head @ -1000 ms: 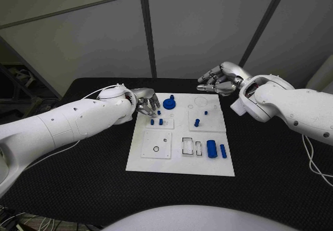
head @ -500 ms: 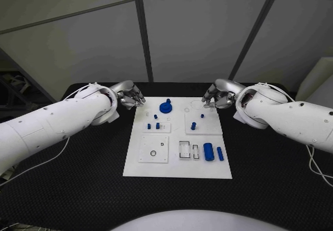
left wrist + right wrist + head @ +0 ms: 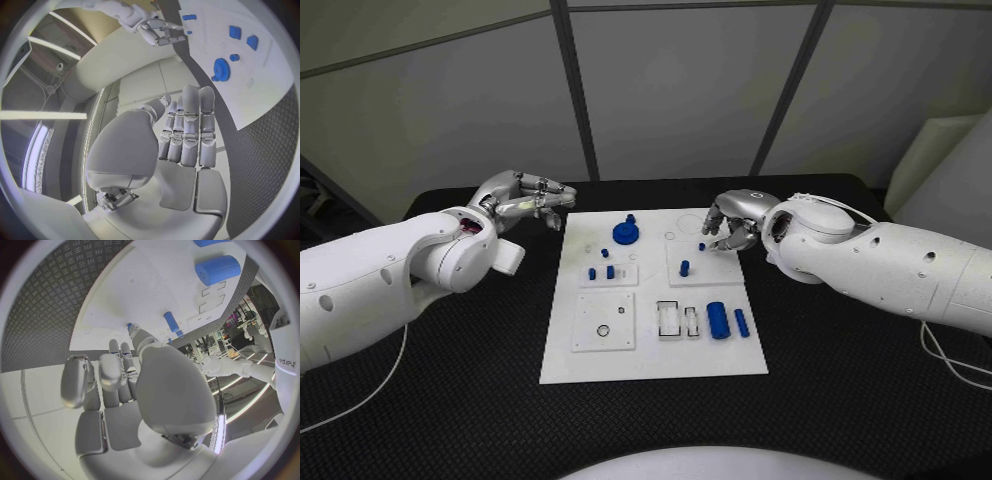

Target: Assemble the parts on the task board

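- Hovering off the task board's far-left corner, the left hand (image 3: 524, 198) holds nothing, fingers straight and close together.
- The white task board (image 3: 653, 355) lies lengthwise near-to-far on the black desk (image 3: 430, 400); blue parts (image 3: 717, 320) lie on it, a gear (image 3: 626, 233) at the far end.
- The right hand (image 3: 731, 224) hangs over the far-right corner, fingers curled, empty.

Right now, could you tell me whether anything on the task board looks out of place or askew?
Nothing stands out. The task board lies flat on the black table, the blue gear lies flat and the small pegs stand upright, and two blue cylinders lie side by side, loose. No damage is visible.
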